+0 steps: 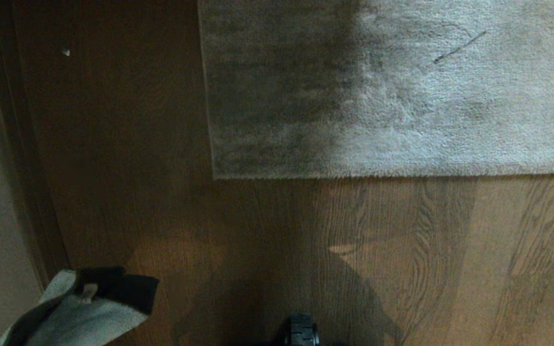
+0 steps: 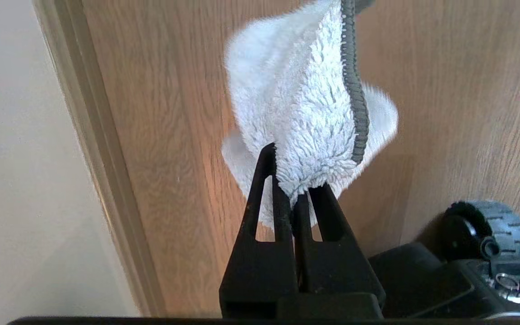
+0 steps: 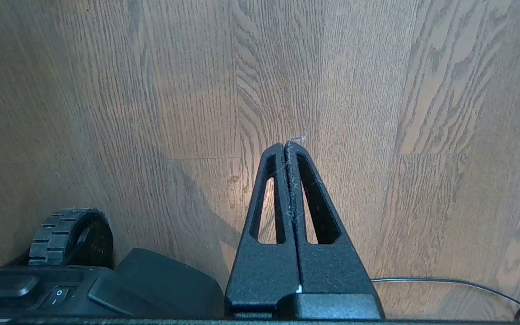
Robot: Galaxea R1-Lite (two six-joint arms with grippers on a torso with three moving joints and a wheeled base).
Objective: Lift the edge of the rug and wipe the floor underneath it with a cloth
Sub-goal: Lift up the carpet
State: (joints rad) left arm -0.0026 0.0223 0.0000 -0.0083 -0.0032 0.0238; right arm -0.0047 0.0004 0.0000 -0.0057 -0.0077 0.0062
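Left hand (image 2: 297,187) is clamped on the cloth (image 2: 305,113), low by the wall. Right hand (image 3: 289,146) is pressed together, holding nothing. Ahead, the rug edge (image 1: 378,174) lies flat on the floor (image 1: 402,250). Lifting that corner probably comes next, then wiping under it.

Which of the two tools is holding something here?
The left tool: its fingers are pinched on the pale fluffy cloth, which hangs over the wood floor beside the wall. The right tool is shut with nothing between its fingers.
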